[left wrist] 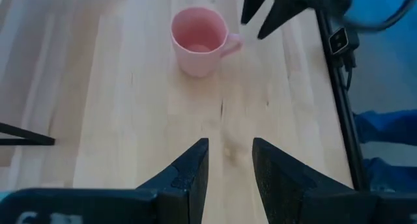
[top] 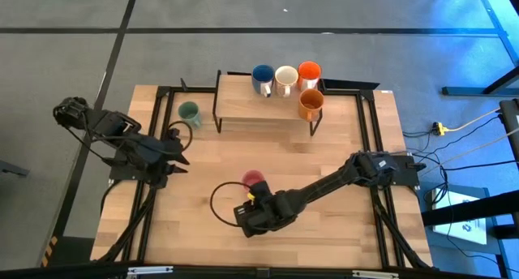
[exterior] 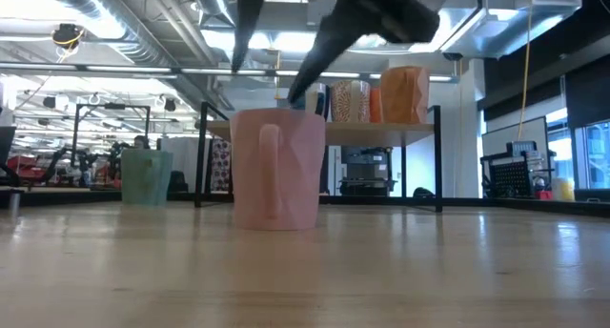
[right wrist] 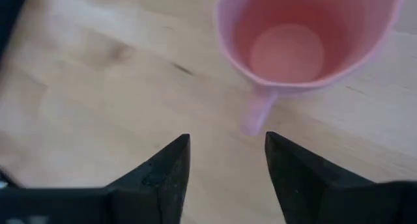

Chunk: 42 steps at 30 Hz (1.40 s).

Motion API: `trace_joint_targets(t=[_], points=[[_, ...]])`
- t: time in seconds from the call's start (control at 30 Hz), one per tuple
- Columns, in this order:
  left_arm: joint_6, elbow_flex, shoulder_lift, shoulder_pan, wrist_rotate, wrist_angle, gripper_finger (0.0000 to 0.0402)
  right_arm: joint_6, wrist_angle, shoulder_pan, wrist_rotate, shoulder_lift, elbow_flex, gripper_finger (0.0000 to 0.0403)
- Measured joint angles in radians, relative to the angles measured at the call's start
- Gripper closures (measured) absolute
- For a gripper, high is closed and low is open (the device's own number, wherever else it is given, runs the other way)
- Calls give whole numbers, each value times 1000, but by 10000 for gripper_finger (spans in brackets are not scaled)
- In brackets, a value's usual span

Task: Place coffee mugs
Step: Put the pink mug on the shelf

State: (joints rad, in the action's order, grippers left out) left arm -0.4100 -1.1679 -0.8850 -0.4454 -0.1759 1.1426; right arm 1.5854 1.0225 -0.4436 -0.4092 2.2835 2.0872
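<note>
The pink mug (top: 254, 179) stands upright on its base on the table, its handle (right wrist: 257, 113) pointing at my right gripper (right wrist: 227, 152). That gripper is open and hovers just short of the handle on the near side (top: 253, 195), touching nothing. My left gripper (top: 180, 157) is open above the table's left part, aimed at the pink mug (left wrist: 199, 40) from some way off. The green mug (top: 189, 113) stands on the table left of a raised shelf (top: 235, 105). On the shelf stand the blue (top: 261, 78), white (top: 285, 79), orange-red (top: 308, 73) and orange-brown (top: 310, 103) mugs.
The shelf on black legs (exterior: 203, 156) takes up the table's far middle. Black frame rails (top: 369, 133) run along the table's sides. A black cable loop (top: 220, 202) lies left of my right gripper. Bare wood lies between the pink mug and the shelf.
</note>
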Motion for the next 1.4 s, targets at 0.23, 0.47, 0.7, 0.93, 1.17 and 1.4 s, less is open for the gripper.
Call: trace_joint_targets(t=[0.23, 0.47, 0.7, 0.93, 1.17, 1.4], points=[[27, 0, 1, 0, 15, 1, 288, 49, 1, 5, -50, 66, 0, 275], [27, 0, 2, 0, 17, 1, 288, 68, -3, 5, -118, 109, 0, 314], [28, 0, 2, 0, 17, 1, 288, 81, 10, 4, -186, 129, 0, 360], [27, 0, 2, 0, 27, 1, 288, 62, 80, -13, -228, 132, 0, 378], [26, 0, 2, 0, 36, 1, 288, 59, 213, -15, -225, 59, -1, 378], [26, 0, 2, 0, 38, 1, 288, 53, 338, -8, -281, -47, 0, 378]])
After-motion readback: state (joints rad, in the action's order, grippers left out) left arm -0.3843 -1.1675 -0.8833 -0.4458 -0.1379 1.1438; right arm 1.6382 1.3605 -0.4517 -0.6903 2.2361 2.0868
